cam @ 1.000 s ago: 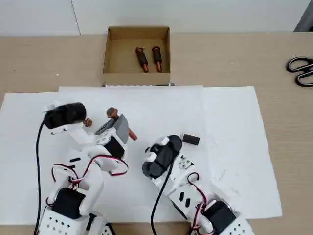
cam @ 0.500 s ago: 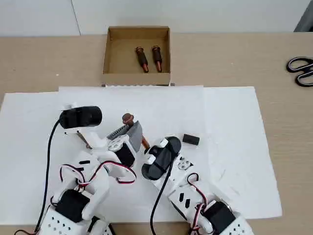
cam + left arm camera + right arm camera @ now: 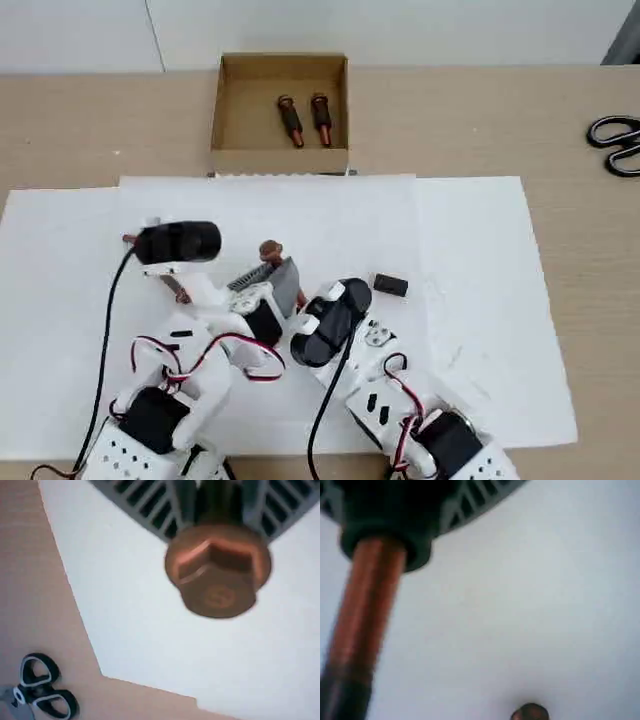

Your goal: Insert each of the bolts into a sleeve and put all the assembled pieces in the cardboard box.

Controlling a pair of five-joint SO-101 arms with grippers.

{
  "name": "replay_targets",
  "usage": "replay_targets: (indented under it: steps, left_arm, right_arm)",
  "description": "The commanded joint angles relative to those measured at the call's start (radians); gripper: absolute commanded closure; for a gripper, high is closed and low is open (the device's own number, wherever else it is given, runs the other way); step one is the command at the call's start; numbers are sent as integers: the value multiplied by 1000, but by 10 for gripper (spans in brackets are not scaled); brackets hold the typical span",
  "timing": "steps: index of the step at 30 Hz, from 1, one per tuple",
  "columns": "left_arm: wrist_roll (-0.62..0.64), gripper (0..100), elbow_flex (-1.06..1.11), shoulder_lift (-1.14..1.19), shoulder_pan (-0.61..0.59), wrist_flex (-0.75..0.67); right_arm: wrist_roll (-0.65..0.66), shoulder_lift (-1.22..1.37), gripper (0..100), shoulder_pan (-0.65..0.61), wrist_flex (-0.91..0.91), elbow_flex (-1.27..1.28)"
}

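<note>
Table (image 3: 560, 110), tan wood. Paper sheet (image 3: 480, 330), white, covering the near part of the table. Cardboard box (image 3: 245, 120), at the sheet's far edge, holding two assembled pieces (image 3: 290, 120) side by side. Scissors (image 3: 615, 143), on bare wood at the high view's right edge. Left gripper (image 3: 216, 505), clenched on a copper bolt (image 3: 217, 575) just behind its hex head, above the paper. Right gripper (image 3: 380, 500), clamped on a black sleeve (image 3: 385, 540); the bolt's shaft meets that sleeve's mouth. Spare sleeve (image 3: 390, 285), lying on the paper beside the right arm.
</note>
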Motion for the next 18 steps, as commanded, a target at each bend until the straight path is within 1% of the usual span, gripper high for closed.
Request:
replay_targets:
  steps: [1, 7, 12, 18]
  left_arm:
    - [5, 994, -7, -12, 41, 32]
    - [-5, 994, -7, -11, 71, 137]
    - [-124, 994, -7, -11, 71, 216]
    - [-187, 994, 24, -11, 86, 226]
  right_arm:
    - [9, -15, 996, 1, -25, -51]
    - [9, -15, 996, 13, -25, -55]
    - [14, -15, 996, 79, -108, -55]
    - [74, -15, 996, 70, -147, -57]
